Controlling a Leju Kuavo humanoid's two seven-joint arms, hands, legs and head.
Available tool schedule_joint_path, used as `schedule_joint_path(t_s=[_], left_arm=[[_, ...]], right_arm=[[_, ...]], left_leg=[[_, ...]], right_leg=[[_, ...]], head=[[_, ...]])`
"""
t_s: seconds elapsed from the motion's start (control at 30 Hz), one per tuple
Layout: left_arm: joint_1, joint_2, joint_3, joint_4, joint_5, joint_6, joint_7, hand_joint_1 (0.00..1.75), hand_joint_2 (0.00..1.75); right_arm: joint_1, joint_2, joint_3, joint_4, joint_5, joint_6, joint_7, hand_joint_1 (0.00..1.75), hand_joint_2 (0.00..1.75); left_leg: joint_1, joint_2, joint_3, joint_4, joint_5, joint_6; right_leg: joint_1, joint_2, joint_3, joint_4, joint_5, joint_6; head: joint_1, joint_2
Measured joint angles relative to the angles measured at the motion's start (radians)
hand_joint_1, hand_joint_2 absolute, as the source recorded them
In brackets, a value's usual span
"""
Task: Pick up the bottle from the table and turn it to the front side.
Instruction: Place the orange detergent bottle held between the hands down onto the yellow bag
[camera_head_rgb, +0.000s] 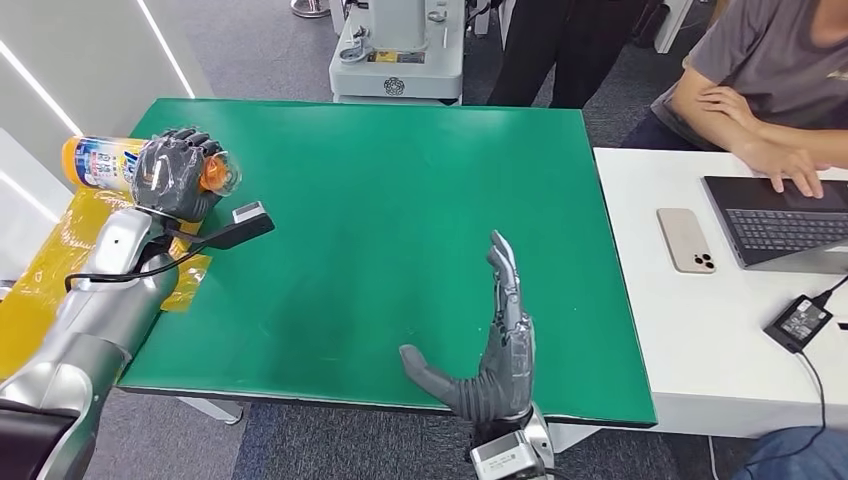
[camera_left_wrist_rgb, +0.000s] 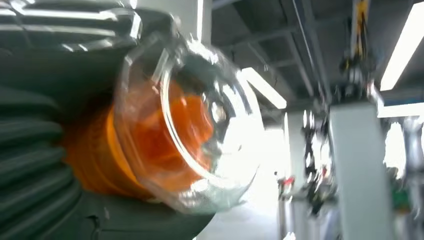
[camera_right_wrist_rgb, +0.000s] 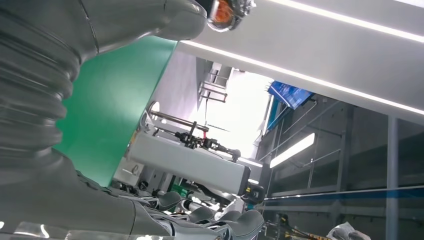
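Note:
My left hand (camera_head_rgb: 172, 172) grips an orange bottle (camera_head_rgb: 98, 162) with a blue-and-white label, lifted above the left edge of the green table (camera_head_rgb: 400, 200) and lying on its side. Its clear cap (camera_head_rgb: 225, 172) points toward the table's middle. In the left wrist view the clear cap (camera_left_wrist_rgb: 192, 125) over the orange neck sits right in front of my fingers (camera_left_wrist_rgb: 35, 165). My right hand (camera_head_rgb: 495, 345) stands open over the table's near edge, fingers straight and thumb spread, holding nothing. The right wrist view shows its thumb (camera_right_wrist_rgb: 150, 17) and the green table (camera_right_wrist_rgb: 110, 105).
A white desk (camera_head_rgb: 700, 330) adjoins the table on the right, carrying a phone (camera_head_rgb: 686, 239), a laptop (camera_head_rgb: 780, 220) and a power adapter (camera_head_rgb: 798, 321). A seated person (camera_head_rgb: 770, 90) types there. Yellow sheeting (camera_head_rgb: 50, 270) lies at the left. A white machine base (camera_head_rgb: 397, 55) stands behind.

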Motion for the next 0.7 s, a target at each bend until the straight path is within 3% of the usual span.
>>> schedule_joint_path(t_s=[0.13, 0.7], left_arm=[[0.001, 0.019, -0.001, 0.099, -0.026, -0.056, -0.071, 1.75, 1.75], [0.047, 0.055, -0.058, 0.255, -0.187, -0.099, -0.013, 1.75, 1.75]], right_arm=[[0.012, 0.0, 0.0, -0.013, 0.001, 0.002, 0.002, 0.0, 1.75], [0.025, 0.0, -0.004, -0.029, 0.011, 0.01, 0.011, 0.0, 1.75]], left_leg=[[0.0, 0.0, 0.0, 0.0, 0.0, 0.0], [0.0, -0.001, 0.0, 0.0, 0.0, 0.0]], right_leg=[[0.0, 0.0, 0.0, 0.0, 0.0, 0.0], [0.0, -0.001, 0.0, 0.0, 0.0, 0.0]], head=[[0.0, 0.0], [0.0, 0.0]])
